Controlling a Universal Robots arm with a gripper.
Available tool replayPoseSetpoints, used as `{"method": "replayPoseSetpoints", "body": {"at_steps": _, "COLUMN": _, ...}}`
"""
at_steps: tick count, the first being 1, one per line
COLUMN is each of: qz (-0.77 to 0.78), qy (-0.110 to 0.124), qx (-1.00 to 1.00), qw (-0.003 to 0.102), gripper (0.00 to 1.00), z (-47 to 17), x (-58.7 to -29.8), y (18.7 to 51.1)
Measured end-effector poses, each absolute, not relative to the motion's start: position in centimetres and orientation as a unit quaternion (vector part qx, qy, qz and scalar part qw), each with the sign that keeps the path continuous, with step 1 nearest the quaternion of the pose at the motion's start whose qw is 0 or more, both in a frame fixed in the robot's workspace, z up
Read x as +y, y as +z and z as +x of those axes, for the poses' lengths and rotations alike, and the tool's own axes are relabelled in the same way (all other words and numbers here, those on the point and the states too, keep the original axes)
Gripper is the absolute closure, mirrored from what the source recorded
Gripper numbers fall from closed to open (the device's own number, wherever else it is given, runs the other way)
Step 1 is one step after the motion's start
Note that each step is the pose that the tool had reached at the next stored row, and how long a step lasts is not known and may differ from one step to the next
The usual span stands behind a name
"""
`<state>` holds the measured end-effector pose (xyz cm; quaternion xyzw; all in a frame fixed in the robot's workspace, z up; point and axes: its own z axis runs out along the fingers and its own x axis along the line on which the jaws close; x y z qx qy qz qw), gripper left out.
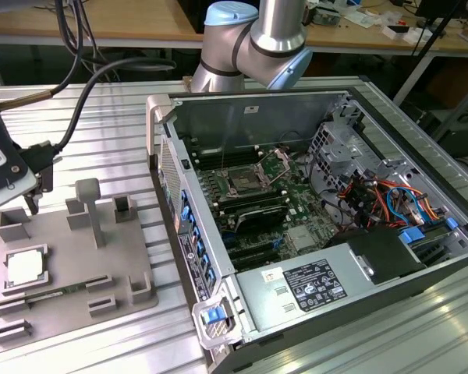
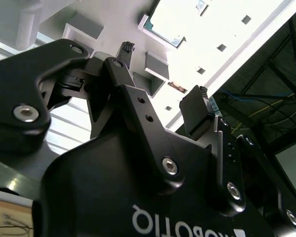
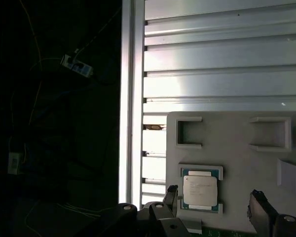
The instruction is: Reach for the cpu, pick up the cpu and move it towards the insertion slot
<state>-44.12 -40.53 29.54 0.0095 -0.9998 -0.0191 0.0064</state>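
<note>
We see the cpu [image 3: 200, 191] lying flat in a square recess of the grey tray [image 1: 78, 261], at the lower left of the exterior view. It is a thin square chip with a pale silvery metal top and a darker greenish rim along its edges. The top glares white under the light.

The gripper [image 3: 214, 192] hovers over that corner of the tray. Its two dark fingers [image 3: 171, 192] are spread wider than the chip and nothing is between them. In the first wrist view the chip lies between the fingertips, clear of both.

The insertion slot [image 1: 243, 185] sits well apart from the tray, near the middle of the exterior view, on the green board inside the open computer case [image 1: 249, 117]. Its metal frame is lifted around a dark centre.

Between tray and slot stands the case's near side wall. Grey upright posts [image 1: 90, 206] rise from the tray just beside the chip's recess. A white camera block [image 1: 0, 167] rides at the gripper, and dark cables [image 1: 86, 101] trail across the ribbed metal table [image 1: 125, 140] toward the arm [image 1: 265, 39] at the top of the frame.
</note>
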Motion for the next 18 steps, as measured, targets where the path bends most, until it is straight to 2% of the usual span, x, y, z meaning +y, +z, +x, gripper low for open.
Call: {"method": "replayPoseSetpoints", "body": {"at_steps": 18, "qz": 0.009, "qy": -0.019, "qx": -1.000, "qw": 0.006, "gripper": 0.34, "z": -44.12, "x": -40.53, "y": 29.05}}
